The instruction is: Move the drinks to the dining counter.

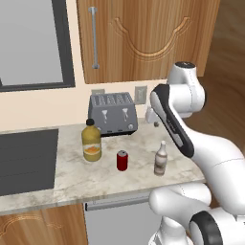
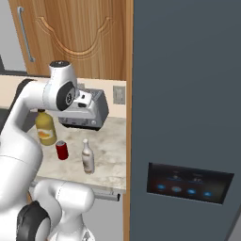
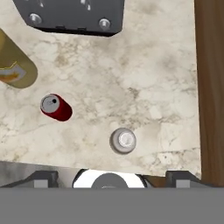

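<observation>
Fingers [image 3: 111,177] spread wide — slim brown bottle [image 3: 123,140] just beyond, untouched.

All three drinks stand upright on the marble table: big orange-juice bottle [image 1: 91,141] with black cap on the left, small red can [image 1: 122,161] in the middle, slim brown bottle [image 1: 161,159] right.

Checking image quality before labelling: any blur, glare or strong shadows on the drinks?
Left base view: small red can slightly soft, no glare, shadows faint. Hand view: slim brown bottle seen from directly above, foreshortened to its cap, soft shadow on the marble worktop.
</observation>
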### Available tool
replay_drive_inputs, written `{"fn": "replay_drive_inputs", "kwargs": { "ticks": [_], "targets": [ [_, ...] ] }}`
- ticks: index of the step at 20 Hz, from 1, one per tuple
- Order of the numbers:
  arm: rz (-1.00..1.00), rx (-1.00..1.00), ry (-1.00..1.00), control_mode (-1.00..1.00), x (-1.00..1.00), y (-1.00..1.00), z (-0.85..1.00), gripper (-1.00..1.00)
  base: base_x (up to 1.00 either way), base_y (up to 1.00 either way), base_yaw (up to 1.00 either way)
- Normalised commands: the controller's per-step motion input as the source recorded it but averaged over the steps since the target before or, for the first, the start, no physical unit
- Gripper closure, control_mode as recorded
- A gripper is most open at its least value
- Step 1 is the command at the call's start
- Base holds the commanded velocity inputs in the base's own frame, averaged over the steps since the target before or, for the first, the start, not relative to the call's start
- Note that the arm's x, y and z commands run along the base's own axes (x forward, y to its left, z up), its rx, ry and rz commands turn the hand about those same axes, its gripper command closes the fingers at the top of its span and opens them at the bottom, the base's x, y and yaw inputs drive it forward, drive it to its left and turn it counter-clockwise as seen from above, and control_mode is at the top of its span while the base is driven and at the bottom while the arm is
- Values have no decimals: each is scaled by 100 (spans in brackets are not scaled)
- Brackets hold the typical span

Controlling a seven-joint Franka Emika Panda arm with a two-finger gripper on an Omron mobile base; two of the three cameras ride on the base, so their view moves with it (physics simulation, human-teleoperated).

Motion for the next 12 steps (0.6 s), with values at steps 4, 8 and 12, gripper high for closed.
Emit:
{"fn": "replay_drive_inputs", "kwargs": {
  "ticks": [4, 8, 12],
  "targets": [
    [0, 0, 10, -100, -20, 0, -46, -100, 0, 0, 0],
    [0, 0, 14, -100, -17, -1, -53, -100, 0, 0, 0],
    [0, 3, 12, -100, -23, -12, -53, -100, 0, 0, 0]
  ]
}}
